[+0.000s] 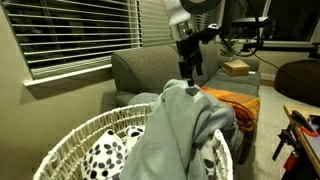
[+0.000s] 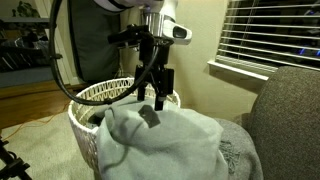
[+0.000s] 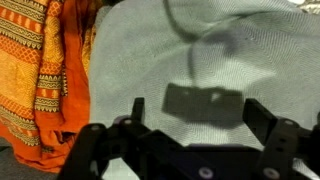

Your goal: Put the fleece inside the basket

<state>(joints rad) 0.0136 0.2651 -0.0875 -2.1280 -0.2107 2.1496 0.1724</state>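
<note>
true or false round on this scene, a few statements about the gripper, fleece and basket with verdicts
1. The gripper is open and holds nothing. True.
2. The fleece lies wholly inside the basket. False: it is heaped over the rim, and much of it hangs outside.
3. An orange blanket lies right beside the fleece. True.
4. The basket has nothing in it. False: a white black-spotted cloth lies inside.
</note>
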